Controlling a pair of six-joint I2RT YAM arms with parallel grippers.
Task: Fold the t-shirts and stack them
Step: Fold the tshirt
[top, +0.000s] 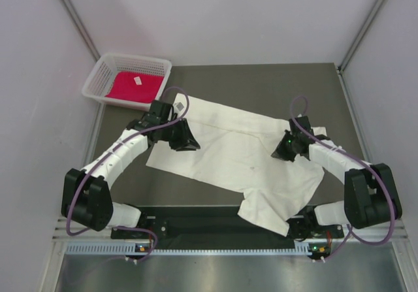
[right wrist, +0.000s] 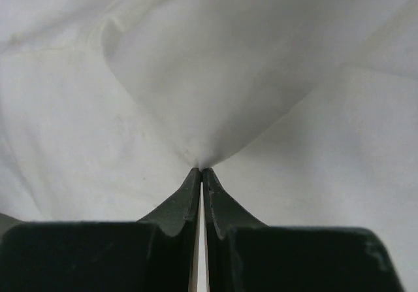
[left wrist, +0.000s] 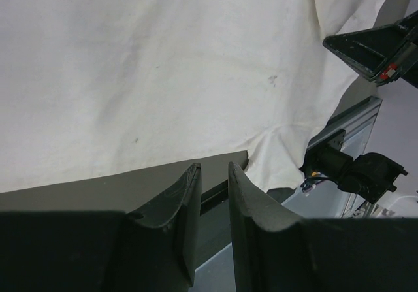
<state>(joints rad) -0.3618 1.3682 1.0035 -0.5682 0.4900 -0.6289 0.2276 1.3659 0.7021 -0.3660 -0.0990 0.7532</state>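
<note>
Pinching cream t-shirt [top: 228,148] in right claw [right wrist: 201,172], red t-shirt [top: 130,89], white tag [top: 138,81] seemingly blank

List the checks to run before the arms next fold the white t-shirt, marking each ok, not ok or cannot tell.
1. Right gripper shut on white t-shirt: ok.
2. Left gripper holds cloth: not ok, jaws apart, empty, near the shirt's edge.
3. Shirt lying flat: not ok, creased, near end over the rail.
4. Red t-shirt clear of the fold: ok, in basket.
5. Layers pinched: cannot tell.
</note>
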